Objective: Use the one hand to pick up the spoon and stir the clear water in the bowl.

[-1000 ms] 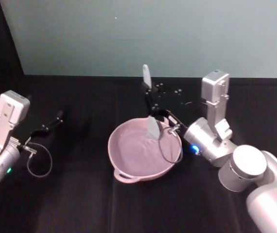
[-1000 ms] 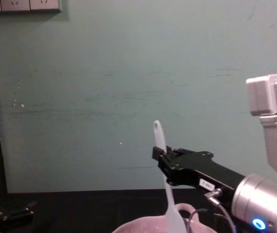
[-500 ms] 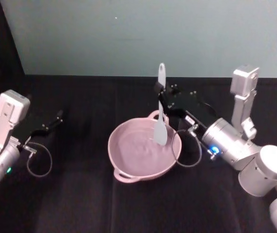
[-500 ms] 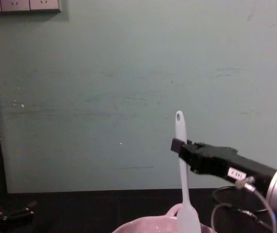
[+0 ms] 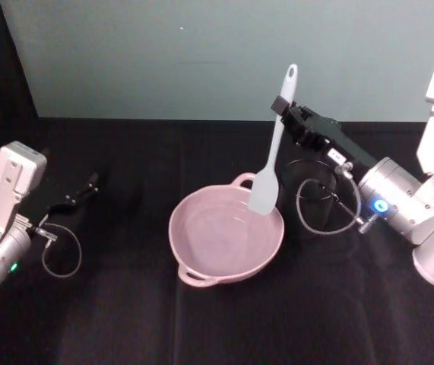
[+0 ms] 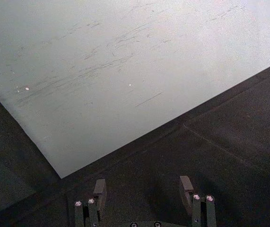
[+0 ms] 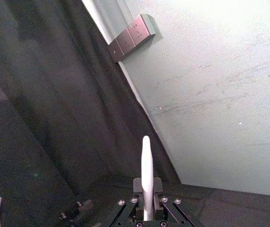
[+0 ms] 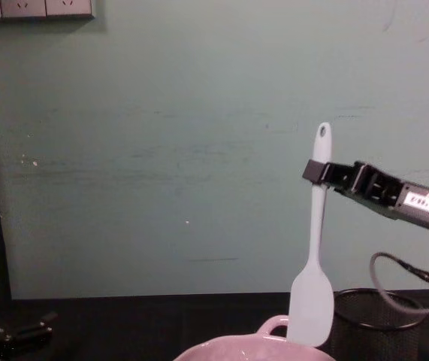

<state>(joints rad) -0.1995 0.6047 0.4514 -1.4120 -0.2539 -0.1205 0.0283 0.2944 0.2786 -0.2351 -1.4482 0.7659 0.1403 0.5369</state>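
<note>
R hand (image 5: 283, 103) grips 1 spoon (image 5: 268, 163) by its handle, head hanging over 1 bowl's (image 5: 201, 268) far-right rim.
1 mesh cup (image 8: 376, 316) right of bowl; L gripper (image 6: 143, 188) open, parked far left.

mesh cup (image 5: 313, 199) crowds bowl (image 5: 226, 236)
</note>
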